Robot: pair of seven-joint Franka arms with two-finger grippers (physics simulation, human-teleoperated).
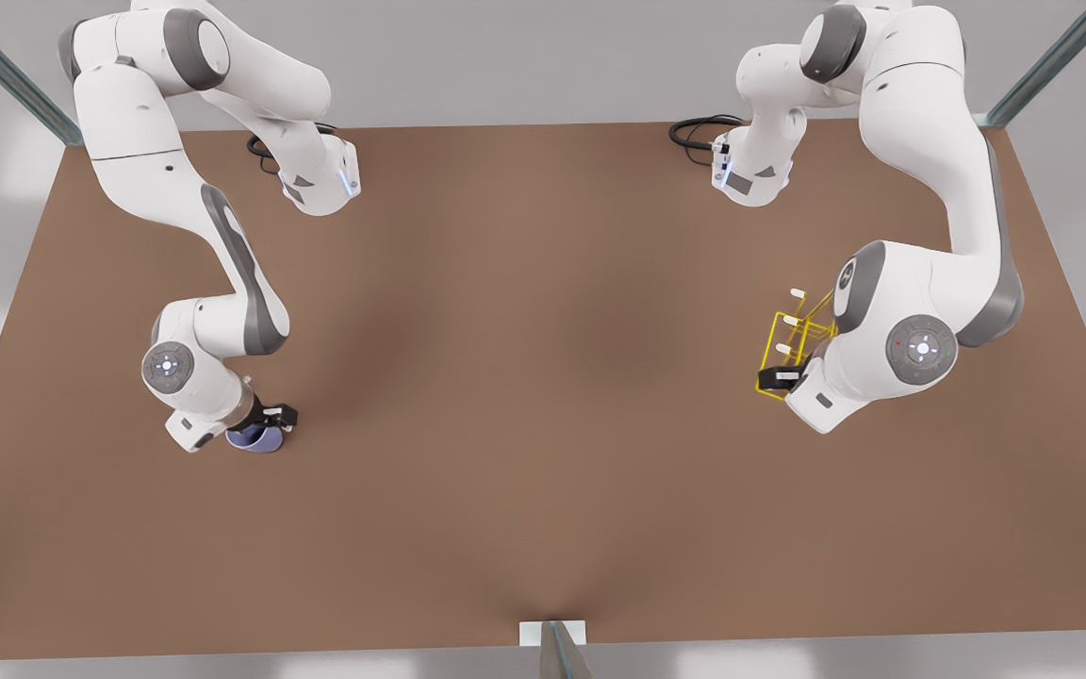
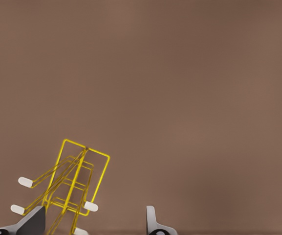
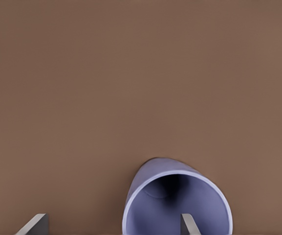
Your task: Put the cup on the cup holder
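Table (image 1: 543, 424) bare beneath me. Left gripper (image 2: 94, 220) open, empty, cup holder (image 2: 75, 188) between its fingers. Right gripper (image 3: 114, 225) open, one finger inside cup (image 3: 177, 205), other outside; wall unpinched. Risk: closing off-centre tips the cup.

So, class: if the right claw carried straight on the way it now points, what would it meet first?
Most likely the cup: in the right wrist view one finger is over its open mouth, the other outside. The right claw is open; depth is unclear.
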